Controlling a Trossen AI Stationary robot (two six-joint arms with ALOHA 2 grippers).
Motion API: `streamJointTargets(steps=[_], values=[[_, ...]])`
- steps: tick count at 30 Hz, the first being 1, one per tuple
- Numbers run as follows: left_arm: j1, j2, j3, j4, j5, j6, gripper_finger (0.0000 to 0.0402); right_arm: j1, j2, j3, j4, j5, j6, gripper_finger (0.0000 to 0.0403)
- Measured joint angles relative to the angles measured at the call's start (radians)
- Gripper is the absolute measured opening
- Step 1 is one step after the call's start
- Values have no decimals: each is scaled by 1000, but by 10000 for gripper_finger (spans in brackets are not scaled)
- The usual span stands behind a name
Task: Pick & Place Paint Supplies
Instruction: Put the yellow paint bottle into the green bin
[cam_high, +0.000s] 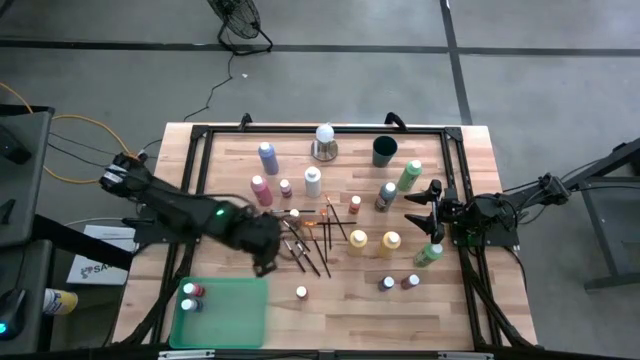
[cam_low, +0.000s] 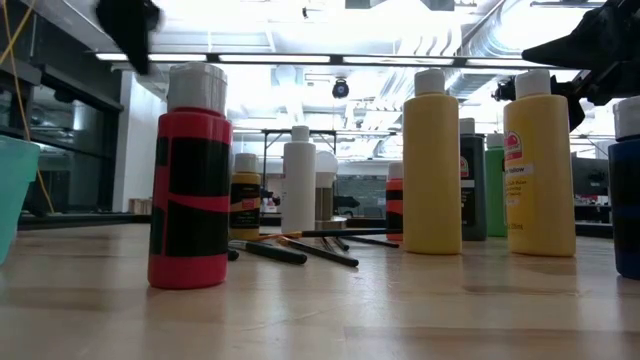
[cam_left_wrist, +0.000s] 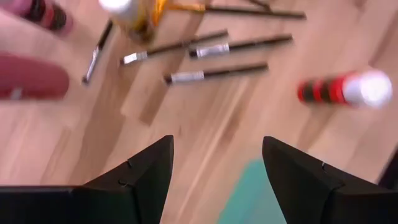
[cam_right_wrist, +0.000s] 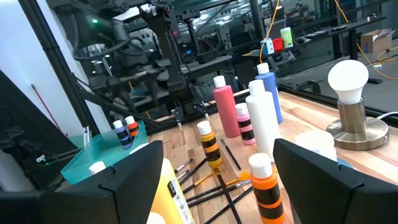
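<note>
Many paint bottles stand on the wooden table: blue, pink, white, two green, two yellow and several small ones. Thin brushes lie in a loose heap at the middle. Two small bottles stand in the teal tray. My left gripper hangs open and empty just left of the brushes, near a red-and-black bottle. My right gripper is open and empty at the table's right side, beside the bottles.
A white bulb on a metal base and a dark green cup stand near the far edge. A black frame runs around the tabletop. Bare wood lies between the tray and the small bottles near the front edge.
</note>
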Motion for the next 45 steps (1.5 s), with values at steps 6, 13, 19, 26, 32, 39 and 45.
streamJointTargets(steps=[6,13,19,26,32,39,45], values=[[121,78,0,30,0,34,241,0,0,0,0,0,0,299],[210,180,35,56,-32,110,241,0,0,0,0,0,0,299],[268,275,148,42,-54,146,241,0,0,0,0,0,0,299],[320,345,191,38,-80,154,241,0,0,0,0,0,0,299],[349,373,190,18,-45,161,241,0,0,0,0,0,0,299],[371,383,189,0,26,179,241,0,0,0,0,0,0,299],[372,382,190,-4,50,180,240,0,0,0,0,0,0,299]])
